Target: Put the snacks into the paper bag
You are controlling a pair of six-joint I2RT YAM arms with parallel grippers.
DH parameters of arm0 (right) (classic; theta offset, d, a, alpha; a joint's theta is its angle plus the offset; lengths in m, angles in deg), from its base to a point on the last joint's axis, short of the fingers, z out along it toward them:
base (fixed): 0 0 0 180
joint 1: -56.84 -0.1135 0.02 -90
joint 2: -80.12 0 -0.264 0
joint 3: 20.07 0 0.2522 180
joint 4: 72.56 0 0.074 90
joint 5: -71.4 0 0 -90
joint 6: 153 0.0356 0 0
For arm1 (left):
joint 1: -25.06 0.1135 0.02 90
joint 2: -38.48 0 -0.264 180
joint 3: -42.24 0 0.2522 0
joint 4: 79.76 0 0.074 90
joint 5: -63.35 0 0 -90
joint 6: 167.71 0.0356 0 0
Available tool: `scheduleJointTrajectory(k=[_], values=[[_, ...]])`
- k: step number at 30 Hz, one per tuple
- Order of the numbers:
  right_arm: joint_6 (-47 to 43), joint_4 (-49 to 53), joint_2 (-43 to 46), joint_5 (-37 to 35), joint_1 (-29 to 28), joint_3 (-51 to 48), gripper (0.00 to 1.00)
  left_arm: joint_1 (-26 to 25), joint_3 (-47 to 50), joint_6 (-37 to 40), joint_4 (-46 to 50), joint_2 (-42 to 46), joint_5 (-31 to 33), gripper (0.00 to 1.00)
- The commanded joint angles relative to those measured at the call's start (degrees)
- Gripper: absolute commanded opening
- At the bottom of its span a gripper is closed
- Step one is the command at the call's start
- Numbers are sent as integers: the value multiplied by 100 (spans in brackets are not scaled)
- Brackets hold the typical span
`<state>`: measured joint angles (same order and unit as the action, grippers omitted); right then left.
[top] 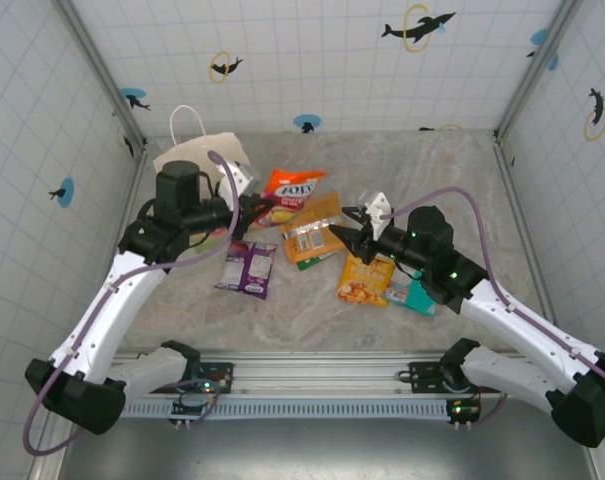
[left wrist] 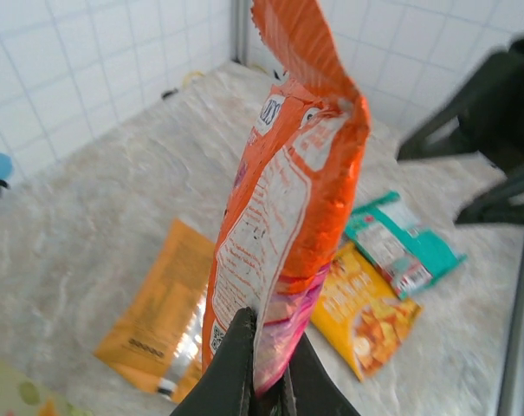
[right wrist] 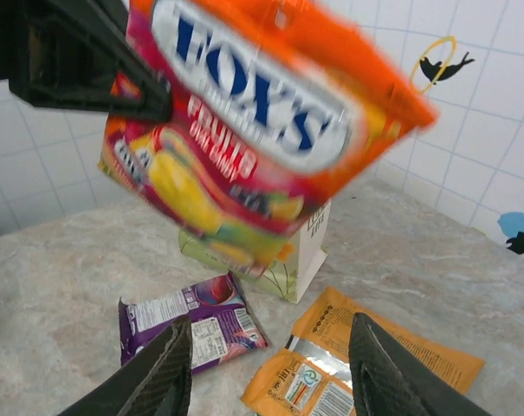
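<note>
Landmark: the paper bag [top: 197, 155] stood at the far left of the counter [top: 462, 180], its mouth partly hidden behind the left arm.
Left pincer [left wrist: 266, 364]: clamped shut on one edge of the FOX'S packet [left wrist: 287, 199], holding it off the counter just beside the bag's printed front.
Right pincer [right wrist: 270, 364]: jaws apart and holding nothing, on the far side of the held packet from the bag.
Snacks waiting: the purple packet [top: 248, 268] lay nearest the bag. The orange packet [top: 312, 232] lay further out. The yellow-orange packet [top: 367, 278] and the teal packet [top: 414, 295] lay well apart from the bag.
Step in hand: probably carrying the FOX'S packet to the bag's mouth.
Doing it well: raise the packet above the bag's rim, free end down, and keep it clear of the loop handles. Release only once that end is inside the bag.
Risks: the grip on the glossy film was narrow and might slip, and a nudge could tip the bag.
Right arm: best kept away from the bag.
</note>
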<state>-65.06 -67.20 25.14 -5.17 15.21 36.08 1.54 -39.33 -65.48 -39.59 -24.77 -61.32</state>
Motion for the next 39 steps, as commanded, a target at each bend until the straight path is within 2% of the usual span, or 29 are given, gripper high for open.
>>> scheduleJointTrajectory(k=[1,8,15,25,31,33,37,39], values=[[550,-537,144,-72,12,-193,51,-29,-609,-203,-266,-204,418,0],[886,-789,143,-6,-1,-498,50,6,-1612,-57,-552,-546,1530,0],[996,-934,87,46,-65,-644,50,421,-2061,-44,-1156,-816,1859,0],[1051,-970,100,37,-144,-762,49,1922,-1530,-1212,-2816,-804,713,0],[1051,-929,98,63,-146,-817,49,2441,-1074,-1303,-2564,-645,436,0],[1050,-901,78,72,-148,-813,49,2467,-991,-1220,-2237,-570,523,0],[1017,-886,27,99,-144,-785,49,2461,-732,-1118,-1845,-419,216,0],[1015,-890,-11,123,-144,-764,49,2463,-606,-954,-1631,-365,331,0]])
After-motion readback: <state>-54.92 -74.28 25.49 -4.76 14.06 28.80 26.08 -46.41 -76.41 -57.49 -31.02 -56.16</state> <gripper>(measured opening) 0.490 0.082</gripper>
